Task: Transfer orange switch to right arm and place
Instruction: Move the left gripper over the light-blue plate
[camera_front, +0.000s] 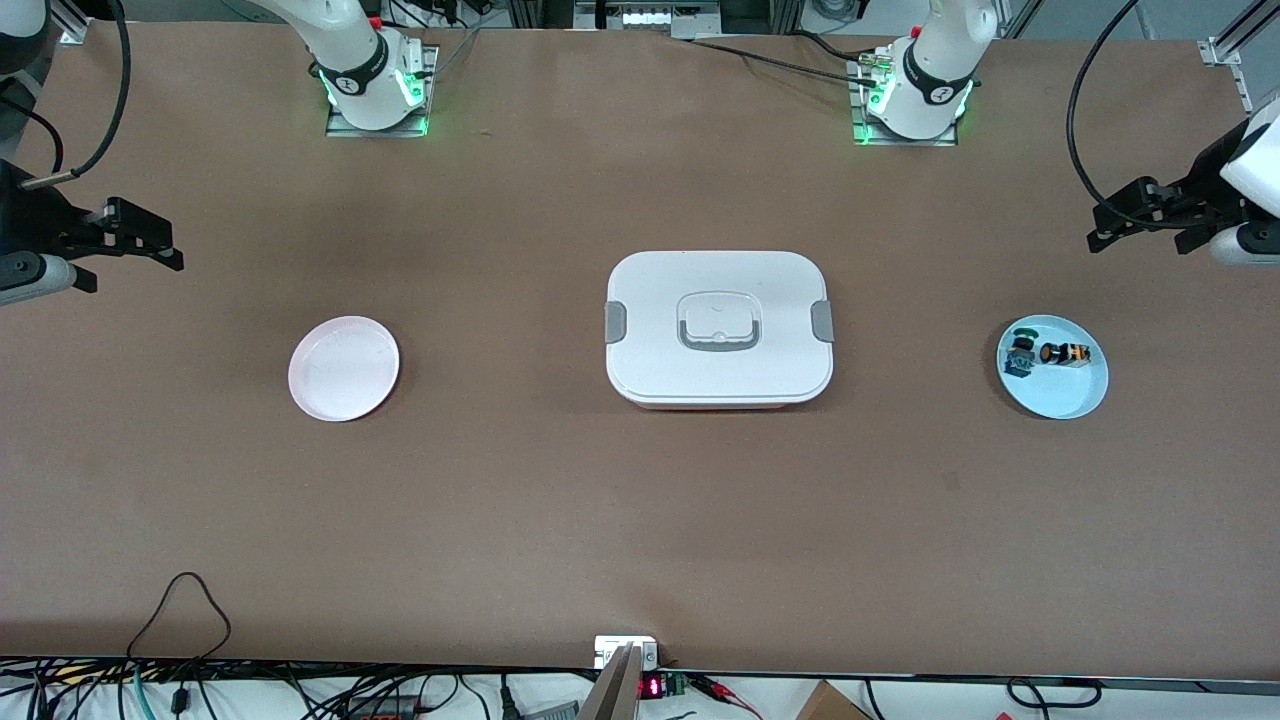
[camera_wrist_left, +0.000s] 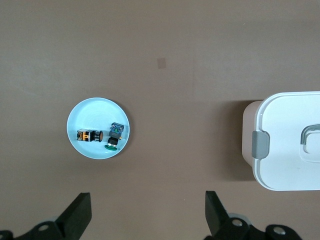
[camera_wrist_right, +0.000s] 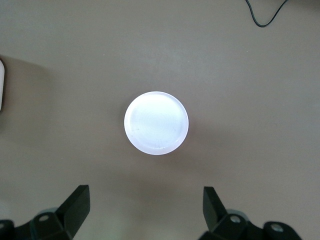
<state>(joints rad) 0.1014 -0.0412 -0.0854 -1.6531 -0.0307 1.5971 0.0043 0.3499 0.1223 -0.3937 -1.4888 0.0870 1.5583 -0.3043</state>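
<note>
The orange switch (camera_front: 1063, 353) (camera_wrist_left: 89, 135), with its black cap and orange body, lies on its side in a pale blue plate (camera_front: 1060, 395) (camera_wrist_left: 92, 112) toward the left arm's end of the table. A green-capped, blue-bodied switch (camera_front: 1021, 352) (camera_wrist_left: 114, 136) lies beside it in the same plate. My left gripper (camera_front: 1140, 232) (camera_wrist_left: 148, 210) hangs open and empty over bare table beside that plate. My right gripper (camera_front: 130, 262) (camera_wrist_right: 146, 207) is open and empty too, over the table beside an empty pinkish-white plate (camera_front: 343, 367) (camera_wrist_right: 156, 123) at the right arm's end.
A white lidded box (camera_front: 718, 327) (camera_wrist_left: 285, 145) with grey side clips and a handle sits in the middle of the table, between the two plates. Cables run along the table edge nearest the front camera.
</note>
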